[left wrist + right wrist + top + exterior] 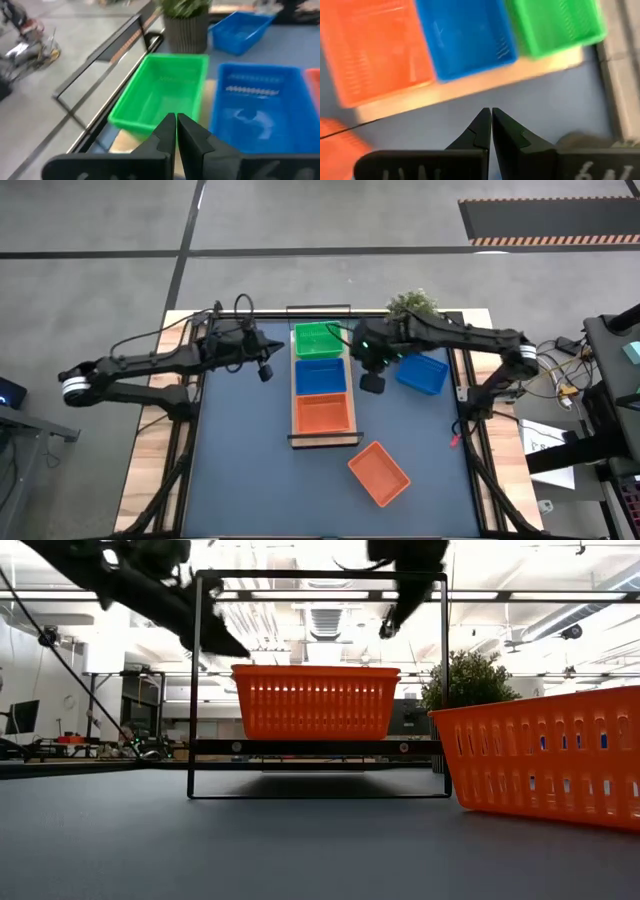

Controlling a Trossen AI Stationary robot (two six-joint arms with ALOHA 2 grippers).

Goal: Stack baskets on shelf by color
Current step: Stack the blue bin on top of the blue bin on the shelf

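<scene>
**A:** So where are the baskets sitting?

**B:** Three in a row on the shelf: green basket at the far end, blue basket in the middle, orange basket nearest. Another blue one sits on the worktop right of the shelf, and a loose orange one lies off its near end.

**A:** And the grippers?

**B:** Left gripper hovers left of the shelf, right gripper just right of it. Both have their fingers pressed together, holding nothing.

Potted plant at table edge
</scene>
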